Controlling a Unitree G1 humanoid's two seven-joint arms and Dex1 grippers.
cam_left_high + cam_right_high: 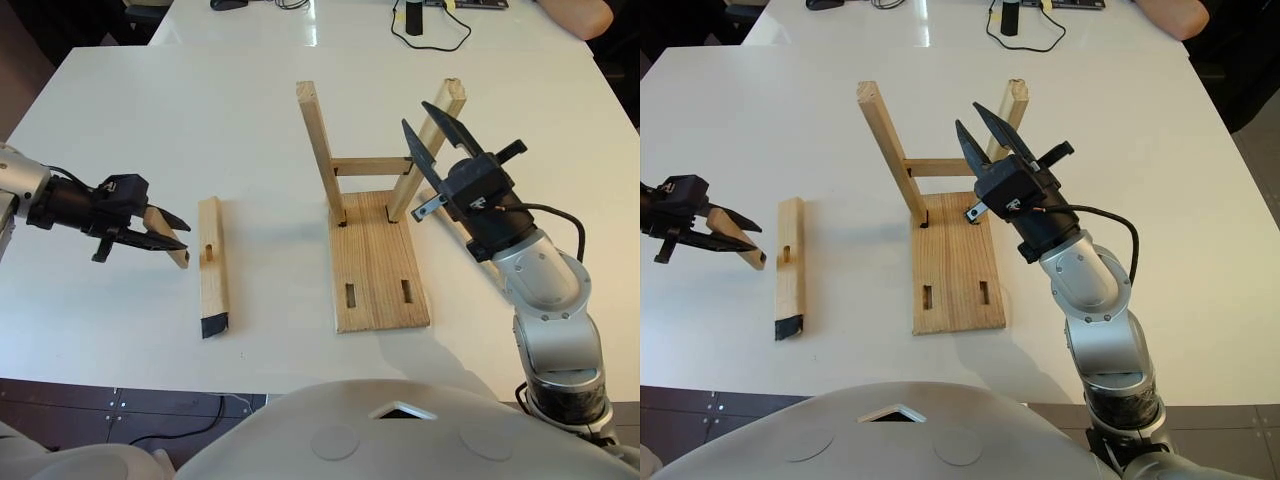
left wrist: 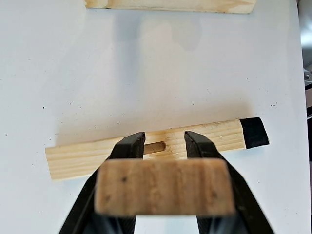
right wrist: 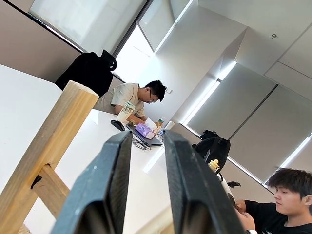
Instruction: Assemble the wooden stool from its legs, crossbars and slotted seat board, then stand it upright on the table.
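The stool is sitting half built in the middle of the white worktop (image 1: 120, 120): the seat board (image 1: 375, 300) is lying flat, underside up, with the left standing leg (image 1: 320, 150) and the right standing leg (image 1: 452, 98) rising out of its two far slots, and the fitted crossbar (image 1: 370, 166) is bracing them against each other, which is why they are standing without help. The two near slots (image 1: 352, 294) are waiting open for the second pair. Off to the robot's left, well apart from the board, the loose leg (image 1: 212, 270) is lying flat with its mortise facing up and its black-capped end toward the robot. The left pincer (image 1: 180, 236) is hanging just beside it, clamped across the loose crossbar (image 2: 163, 192). The wrist camera is looking down over the bar's end grain at the mortise below, so to my eye the arm is lining the bar up to press it into that hole. Laying the leg flat makes sense, since the worktop takes the push. The right pincer (image 1: 416, 115) is pointing up and away with its two fingers spread and nothing gripped, right by the right standing leg. I cannot tell whether it is touching the wood, but I am guessing it is there to steady the frame.
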